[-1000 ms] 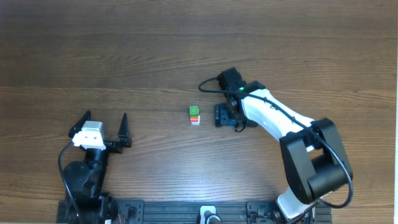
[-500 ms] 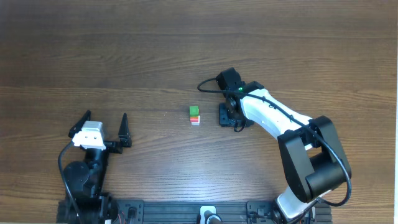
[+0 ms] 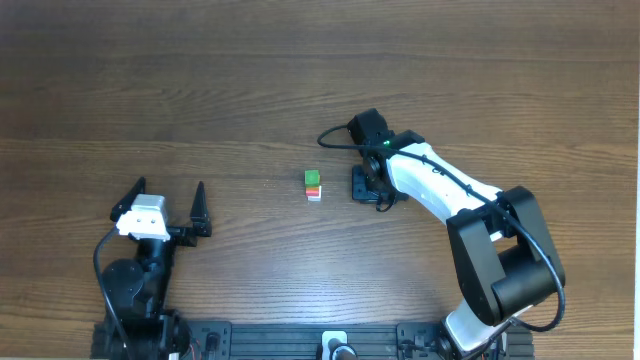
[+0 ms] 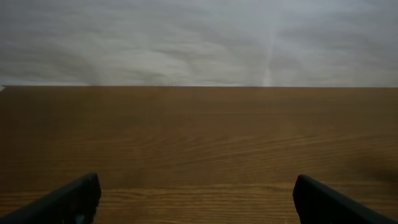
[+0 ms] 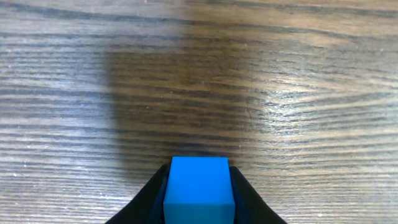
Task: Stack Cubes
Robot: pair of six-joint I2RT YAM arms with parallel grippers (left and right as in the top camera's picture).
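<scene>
Stacking step: judged to be the grasp, with the blue cube (image 5: 199, 190) being gripped and not yet set on the stack (image 3: 313, 185).
Right hand (image 3: 366, 186): closing on the blue cube, one finger at each side face. It is seen near the stack, on the right arm's side of it and apart from it.
Left hand (image 3: 168, 204): spread wide with nothing held, by its own arm's base and well apart from the stack.
Next move: the cube would need to be raised above the stack's top, brought across and squared with it before release. The small footprint leaves little margin, so a nudge could topple the pile.
Blue cube: plain, bright, sharp-edged, still resting on the wooden counter (image 5: 298, 74).
Stack: a green cube (image 3: 313, 177) sits on a red cube (image 3: 313, 189); a pale sliver at the base cannot be made out.
</scene>
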